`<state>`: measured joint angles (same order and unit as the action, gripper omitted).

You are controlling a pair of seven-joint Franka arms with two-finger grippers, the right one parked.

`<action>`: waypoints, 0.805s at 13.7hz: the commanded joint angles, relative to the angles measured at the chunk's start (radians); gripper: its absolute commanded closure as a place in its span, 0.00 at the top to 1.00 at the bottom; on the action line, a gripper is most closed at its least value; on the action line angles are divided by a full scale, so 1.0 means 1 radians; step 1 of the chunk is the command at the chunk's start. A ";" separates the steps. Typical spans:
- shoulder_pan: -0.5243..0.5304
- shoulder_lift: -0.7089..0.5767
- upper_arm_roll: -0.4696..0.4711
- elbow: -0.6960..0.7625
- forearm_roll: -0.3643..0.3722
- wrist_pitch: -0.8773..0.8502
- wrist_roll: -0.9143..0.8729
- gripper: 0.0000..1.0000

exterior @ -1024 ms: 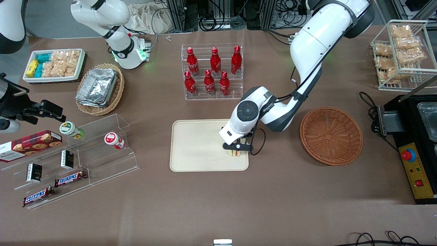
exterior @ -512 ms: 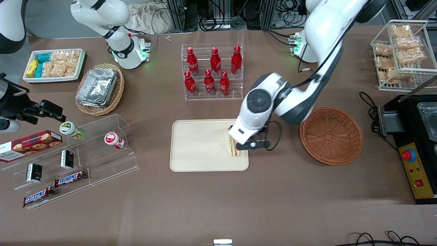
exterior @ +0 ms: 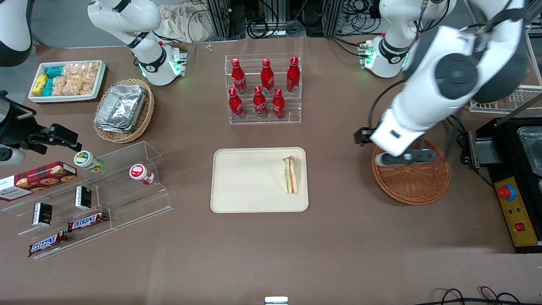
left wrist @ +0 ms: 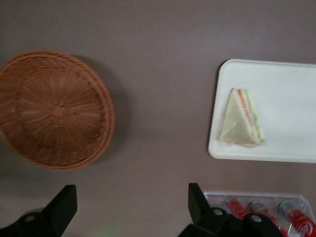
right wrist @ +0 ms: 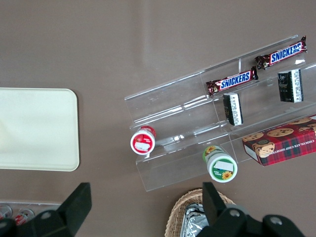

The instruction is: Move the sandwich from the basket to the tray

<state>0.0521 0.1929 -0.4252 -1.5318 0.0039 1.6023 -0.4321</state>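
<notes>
Since a second ago, the working arm has let go of the sandwich (exterior: 291,174) and pulled up and away from the tray (exterior: 245,182); its tool (exterior: 404,158) now hangs above the basket (exterior: 413,184), at the edge farther from the front camera, toward the working arm's end of the counter (exterior: 271,254). In the wrist view the tool's fingers (left wrist: 61,205) stand wide apart with nothing between them, and the basket below looks bare inside. The sandwich lies flat on the tray, near the short rim that faces the basket, its orange and green filling edge turned toward the tray's middle. It sits wholly within the rim and nothing touches it. Judged from this, the placing is done: the sandwich is out of the basket and resting on the tray, and what remains is likely only for the arm to finish backing off.
</notes>
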 commanded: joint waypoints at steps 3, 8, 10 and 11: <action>0.144 -0.140 0.092 -0.037 -0.055 -0.183 0.324 1.00; -0.089 -0.230 0.535 -0.064 -0.053 -0.225 0.532 1.00; -0.101 -0.221 0.542 -0.050 -0.032 -0.223 0.535 1.00; -0.101 -0.217 0.539 -0.048 -0.030 -0.225 0.535 1.00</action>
